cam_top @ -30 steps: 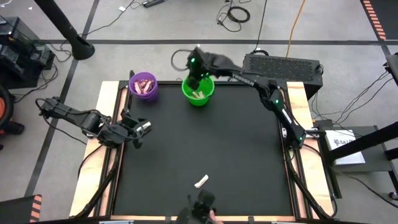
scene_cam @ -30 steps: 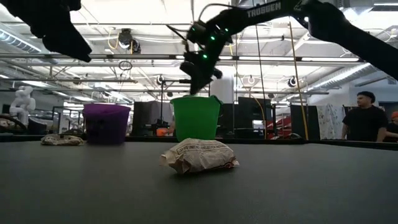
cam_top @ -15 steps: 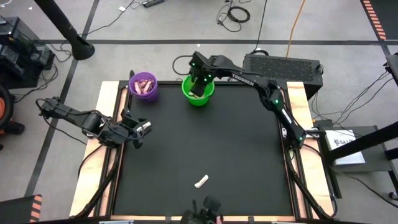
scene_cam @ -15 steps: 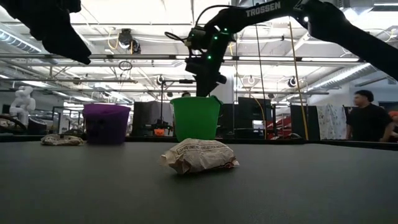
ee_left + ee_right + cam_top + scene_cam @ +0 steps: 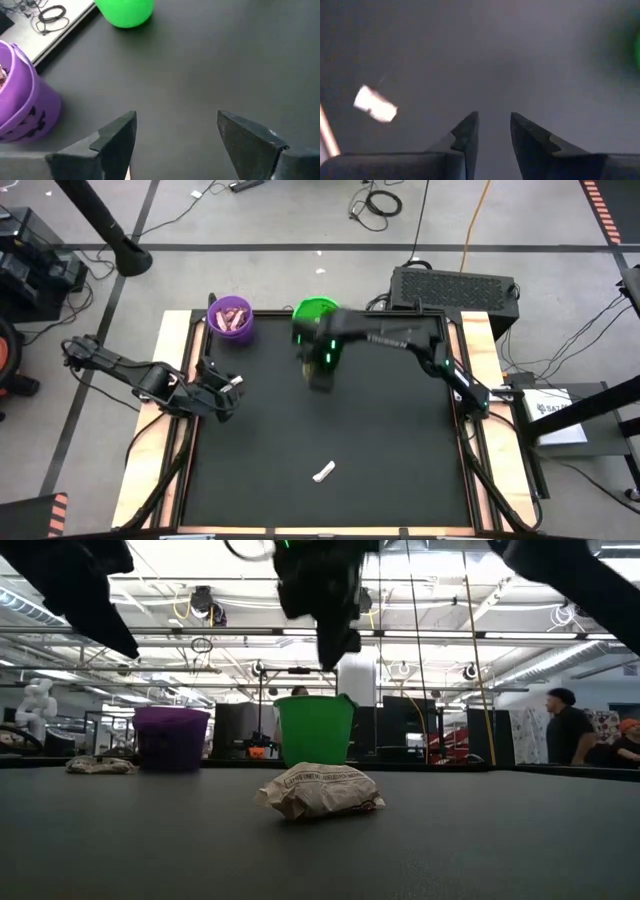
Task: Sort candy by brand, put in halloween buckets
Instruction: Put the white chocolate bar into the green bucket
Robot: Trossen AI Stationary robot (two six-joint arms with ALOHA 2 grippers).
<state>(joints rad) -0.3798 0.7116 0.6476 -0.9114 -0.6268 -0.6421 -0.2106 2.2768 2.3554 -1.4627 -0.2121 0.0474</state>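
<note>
— How is the right arm being held?

— It is being stretched from the worktop's [image 5: 400, 470] right edge across toward the far middle, with the right gripper [image 5: 320, 370] being carried above the black surface just in front of the green bucket [image 5: 312, 312]. In the low view the gripper [image 5: 335, 645] is being seen high above that bucket [image 5: 314, 729], pointing downward. Its fingers [image 5: 465, 135] are being kept slightly apart, with a narrow gap between them, and nothing is being gripped.

— And the left arm?

— It is being kept low along the left edge, bent at the elbow, with the left gripper [image 5: 222, 395] resting just inside the worktop. Its fingers [image 5: 117, 137] are being held wide apart beside a wrapped candy, empty.

— Where is the candy being seen?

— Another white-cream wrapped candy [image 5: 323, 472] is lying on the worktop near the front edge, well apart from both grippers; it is also being caught in the right wrist view [image 5: 375, 104]. At table height it [image 5: 320, 790] is lying in front of the green bucket. Pink-red candies [image 5: 233, 318] are being held inside the purple bucket [image 5: 217, 308], which is standing at the far left, beside the green one. What the green bucket is holding cannot be told.
</note>
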